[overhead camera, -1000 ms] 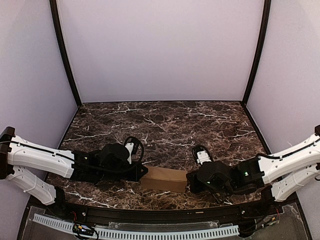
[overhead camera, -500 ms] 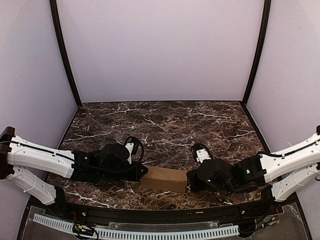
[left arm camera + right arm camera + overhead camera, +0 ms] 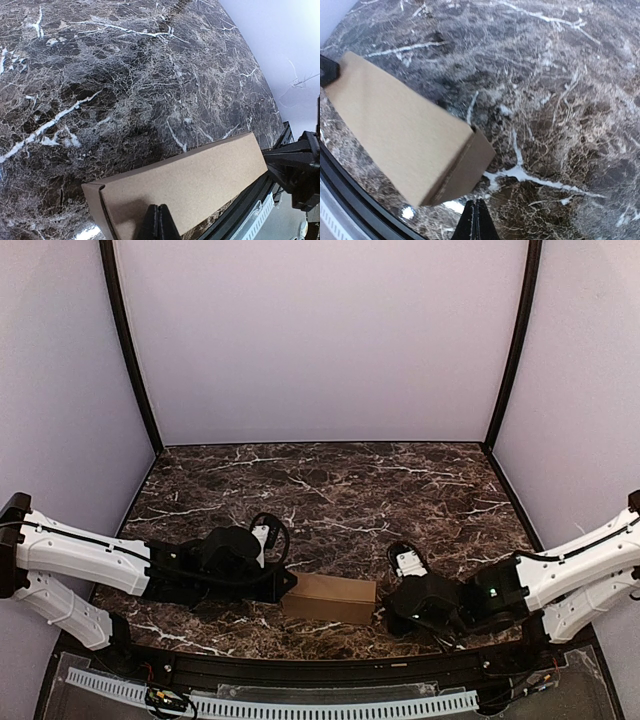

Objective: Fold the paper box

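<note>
The box (image 3: 330,598) is a closed, plain tan oblong carton lying flat on its broad face near the front edge of the dark, white-veined marble worktop (image 3: 330,490). It sits about midway across, with its long axis running left to right and slightly askew. Both arms reach in low from the sides, so the box lies between the two tools. The left tool (image 3: 288,582) is clenched, its two fingers pressed together with nothing between them, and its tip meets the box's left end. In the left wrist view the shut fingers (image 3: 159,225) come up from the bottom edge and overlap the box's top face (image 3: 185,185) close to that end, with a soft shadow beside them. It cannot be told whether the tip presses on the cardboard or only sits just over it. The right tool (image 3: 386,606) is likewise clenched and grips nothing, and it points at the box's right end. In the right wrist view its joined fingertips (image 3: 475,220) stand just beside the box's end face (image 3: 405,135) without touching it, and a narrow strip of marble shows between them. The end flap there is shut, with its edge seam visible along the corner.
</note>
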You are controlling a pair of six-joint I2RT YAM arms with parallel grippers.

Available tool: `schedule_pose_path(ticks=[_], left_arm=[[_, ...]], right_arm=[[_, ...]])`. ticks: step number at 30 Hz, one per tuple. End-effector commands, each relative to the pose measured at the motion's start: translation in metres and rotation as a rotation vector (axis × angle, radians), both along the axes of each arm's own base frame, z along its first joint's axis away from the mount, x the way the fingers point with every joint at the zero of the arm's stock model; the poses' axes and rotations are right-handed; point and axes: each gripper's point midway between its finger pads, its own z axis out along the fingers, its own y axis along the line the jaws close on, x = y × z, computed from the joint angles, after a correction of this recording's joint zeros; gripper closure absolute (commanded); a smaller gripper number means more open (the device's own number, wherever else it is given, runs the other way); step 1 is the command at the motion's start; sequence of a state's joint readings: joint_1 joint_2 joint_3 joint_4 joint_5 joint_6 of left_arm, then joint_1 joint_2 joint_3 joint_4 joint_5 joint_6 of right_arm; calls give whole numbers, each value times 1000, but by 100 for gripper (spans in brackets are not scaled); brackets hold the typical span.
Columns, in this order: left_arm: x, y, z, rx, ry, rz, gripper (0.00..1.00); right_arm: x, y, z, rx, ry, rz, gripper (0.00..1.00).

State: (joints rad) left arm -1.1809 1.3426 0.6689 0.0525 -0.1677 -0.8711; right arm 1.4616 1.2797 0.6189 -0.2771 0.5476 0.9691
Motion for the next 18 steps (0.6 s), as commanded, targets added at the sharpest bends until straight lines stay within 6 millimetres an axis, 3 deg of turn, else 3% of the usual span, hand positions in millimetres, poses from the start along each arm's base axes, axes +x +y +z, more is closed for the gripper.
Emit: schedule_pose_path(ticks=[1, 4, 7, 12, 13, 14, 16, 18], left_arm=[[-28, 47, -67, 278, 135, -40, 99], [-28, 47, -66, 276, 133, -40, 99], [-28, 47, -66, 277, 132, -38, 99], [-28, 48, -67, 277, 132, -36, 99], [-28, 48, -67, 278, 133, -37, 99], [-28, 48, -68, 277, 134, -37, 99], [-28, 48, -69, 279, 135, -36, 99], [-28, 47, -69, 279, 137, -38, 99]], right_arm=[[12, 9, 51, 53, -103, -14, 100], [14, 14, 69, 80, -130, -5, 100], [14, 19, 69, 78, -129, 5, 100], [6, 18, 28, 45, -60, 7, 100], [4, 15, 15, 36, -41, 7, 100], [-4, 10, -16, 5, 22, 8, 100], [-7, 9, -28, -10, 46, 4, 100], [-8, 9, -28, -5, 46, 5, 100]])
